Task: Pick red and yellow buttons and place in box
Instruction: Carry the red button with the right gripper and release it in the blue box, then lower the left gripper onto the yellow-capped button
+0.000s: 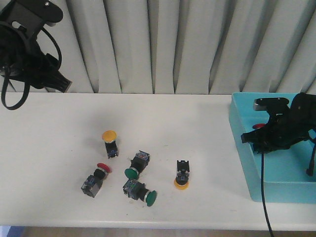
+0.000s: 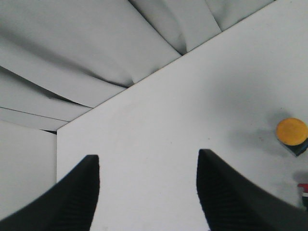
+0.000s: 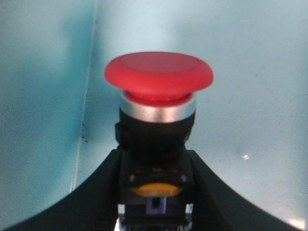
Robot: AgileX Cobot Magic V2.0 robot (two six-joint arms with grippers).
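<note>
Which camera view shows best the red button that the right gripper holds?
The right wrist view: the held red button fills it, over the box. The front view shows only a red speck. The left wrist view misses it.

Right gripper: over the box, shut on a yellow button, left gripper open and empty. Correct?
One thing is off: the colour. The right gripper is shut on a red button, not a yellow one; the right wrist view shows the red cap clearly. The rest stands: it is over the box, and the left gripper is open and empty.
</note>
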